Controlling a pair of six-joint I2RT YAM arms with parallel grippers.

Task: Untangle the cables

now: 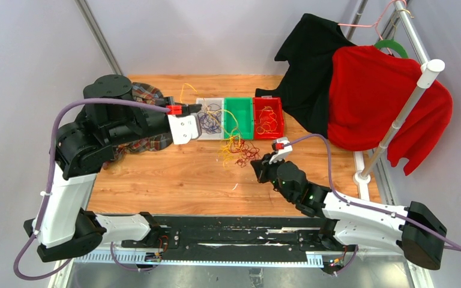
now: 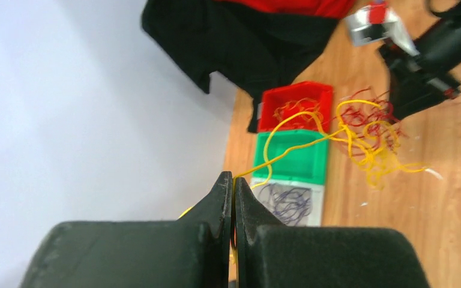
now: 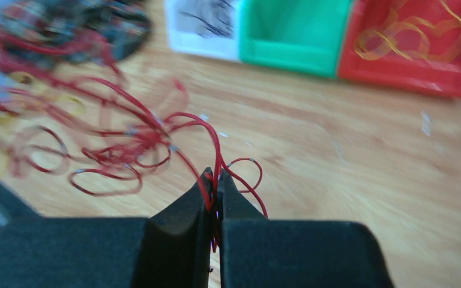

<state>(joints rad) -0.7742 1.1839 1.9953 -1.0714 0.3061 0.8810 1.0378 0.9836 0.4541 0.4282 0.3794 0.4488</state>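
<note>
A tangle of yellow and dark red cables (image 1: 238, 150) hangs above the wooden table in front of the bins. My left gripper (image 1: 199, 108) is raised over the white bin and is shut on one yellow cable (image 2: 288, 150), which runs taut to the tangle (image 2: 369, 135). In the left wrist view its jaws (image 2: 234, 180) are pressed together on that strand. My right gripper (image 1: 258, 166) sits low at the tangle's right side. It is shut (image 3: 215, 177) on dark red cables (image 3: 126, 147) that spread to the left.
Three bins stand in a row at the back: a white bin (image 1: 210, 101) with purple cables, a green bin (image 1: 240, 114), and a red bin (image 1: 280, 117) with yellow cables. A plaid cloth (image 1: 147, 96) lies under the left arm. Black (image 1: 312, 66) and red (image 1: 378, 96) garments hang on a rack at the right.
</note>
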